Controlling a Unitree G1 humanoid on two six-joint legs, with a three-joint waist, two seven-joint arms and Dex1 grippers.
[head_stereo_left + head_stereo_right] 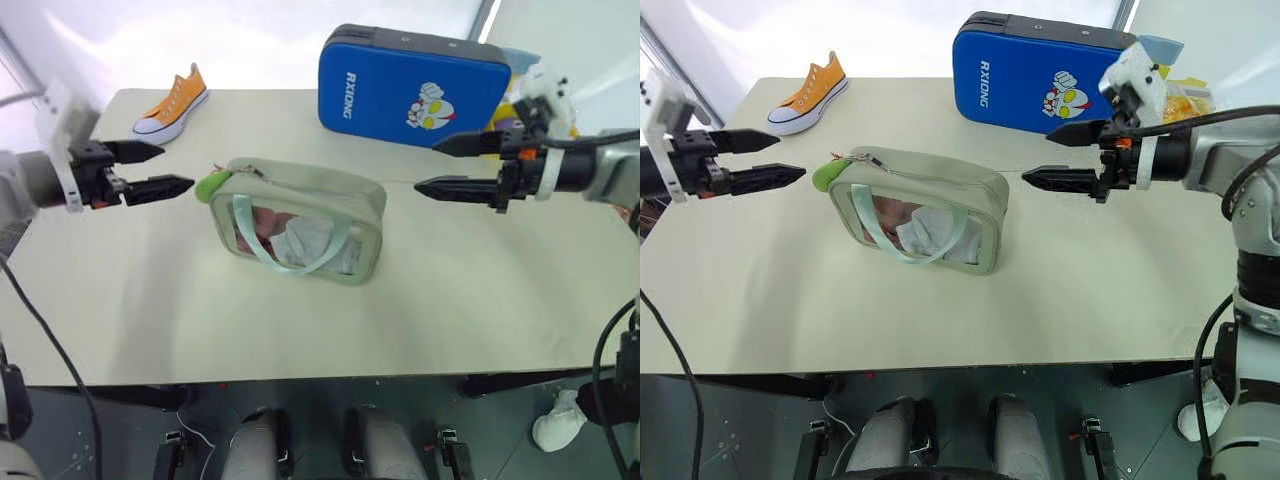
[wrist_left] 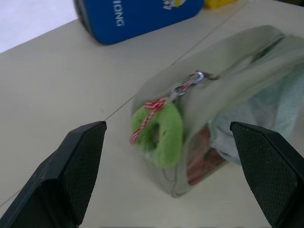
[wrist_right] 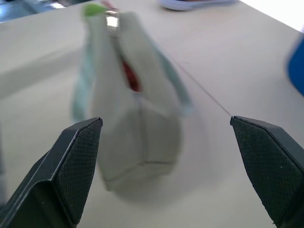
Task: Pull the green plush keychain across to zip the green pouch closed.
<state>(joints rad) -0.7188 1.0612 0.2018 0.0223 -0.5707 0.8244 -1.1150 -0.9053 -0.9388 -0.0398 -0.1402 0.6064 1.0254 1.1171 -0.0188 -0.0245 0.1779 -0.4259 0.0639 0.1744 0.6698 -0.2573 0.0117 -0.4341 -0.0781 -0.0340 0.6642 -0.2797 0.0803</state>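
Observation:
The green pouch (image 1: 300,222) stands upright in the middle of the table, clear front panel and mint strap toward me, its top zipper open. The green plush keychain (image 1: 212,185) hangs at the pouch's left end, a lime ring with a red-white cord (image 2: 161,130). My left gripper (image 1: 160,168) hovers open just left of the keychain, fingertips pointing at it with a small gap. My right gripper (image 1: 440,166) hovers open off the pouch's right end, pointing at it. Neither holds anything.
A blue hard case (image 1: 412,88) stands at the back right of the table (image 1: 480,310), with yellow items behind it. An orange sneaker (image 1: 172,102) lies at the back left. A seam line runs across the tabletop past the pouch.

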